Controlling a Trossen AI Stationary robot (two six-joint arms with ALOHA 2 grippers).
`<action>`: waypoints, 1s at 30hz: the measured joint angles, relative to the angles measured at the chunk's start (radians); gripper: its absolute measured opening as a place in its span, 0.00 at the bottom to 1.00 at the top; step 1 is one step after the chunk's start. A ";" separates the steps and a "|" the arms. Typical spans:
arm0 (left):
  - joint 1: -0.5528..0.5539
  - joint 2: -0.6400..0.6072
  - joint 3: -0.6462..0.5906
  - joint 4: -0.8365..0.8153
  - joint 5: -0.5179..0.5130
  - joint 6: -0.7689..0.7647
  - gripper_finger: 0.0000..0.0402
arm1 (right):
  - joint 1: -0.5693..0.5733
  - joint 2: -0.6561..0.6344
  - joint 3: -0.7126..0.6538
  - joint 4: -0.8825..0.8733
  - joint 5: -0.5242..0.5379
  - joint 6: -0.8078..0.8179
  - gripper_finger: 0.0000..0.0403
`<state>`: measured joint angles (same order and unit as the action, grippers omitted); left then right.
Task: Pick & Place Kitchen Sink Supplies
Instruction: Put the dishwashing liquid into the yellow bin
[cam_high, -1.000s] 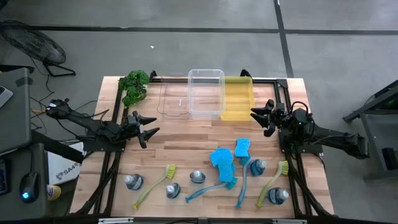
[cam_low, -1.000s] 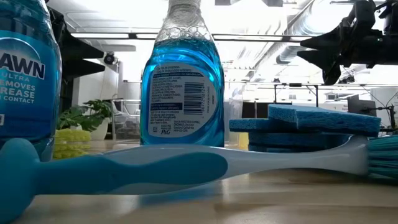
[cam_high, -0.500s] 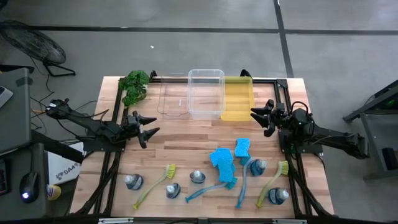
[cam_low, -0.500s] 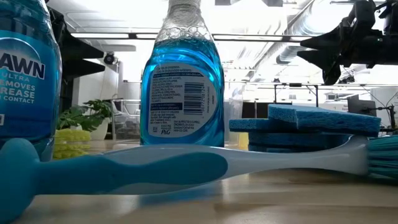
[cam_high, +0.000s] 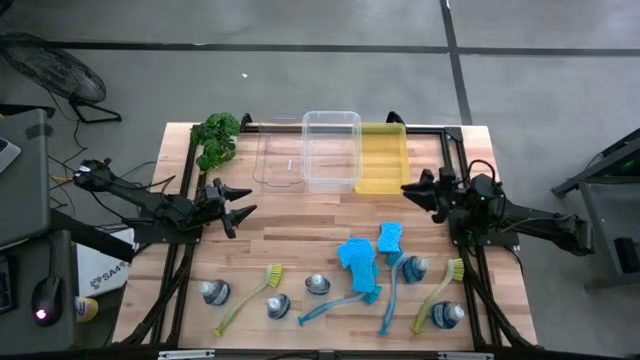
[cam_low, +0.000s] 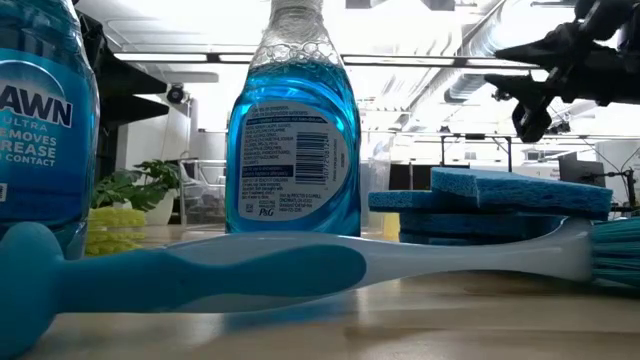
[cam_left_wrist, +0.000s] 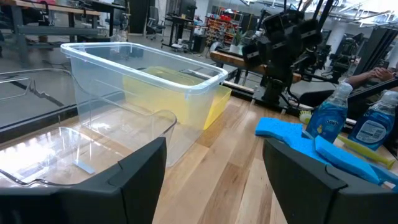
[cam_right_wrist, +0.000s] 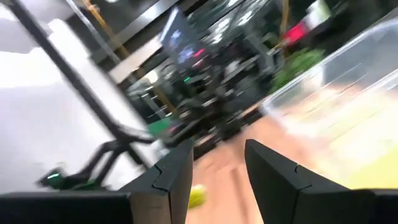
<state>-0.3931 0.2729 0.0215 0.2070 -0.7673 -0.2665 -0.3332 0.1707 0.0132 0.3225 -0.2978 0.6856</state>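
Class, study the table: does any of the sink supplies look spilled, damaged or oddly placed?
Nothing looks spilled or damaged. The blue sponges lie in a loose overlapping heap, and the brushes lie scattered at odd angles among upright bottles; both grippers hang empty.

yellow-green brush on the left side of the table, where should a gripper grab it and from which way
Probably by the slim handle, mid-length, coming straight down from above. The yellow-green brush lies flat on the table, running diagonally with its bristle head toward the bins, so the fingers should close across the handle. Bottles stand on both sides of it, yet the middle looks clear. The left gripper, open, is the nearer one.
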 joint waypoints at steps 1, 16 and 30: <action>0.000 0.000 0.000 0.000 0.000 0.000 0.66 | 0.000 0.000 0.006 -0.012 -0.022 0.032 0.35; 0.000 0.000 0.000 0.000 0.000 0.000 0.66 | 0.000 0.036 0.442 -0.817 -0.043 0.118 0.35; 0.000 0.000 0.000 0.000 0.000 0.000 0.66 | 0.096 0.399 0.908 -1.562 0.249 0.320 0.35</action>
<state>-0.3929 0.2726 0.0213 0.2067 -0.7671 -0.2665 -0.2371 0.5693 0.9213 -1.2391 -0.0492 1.0052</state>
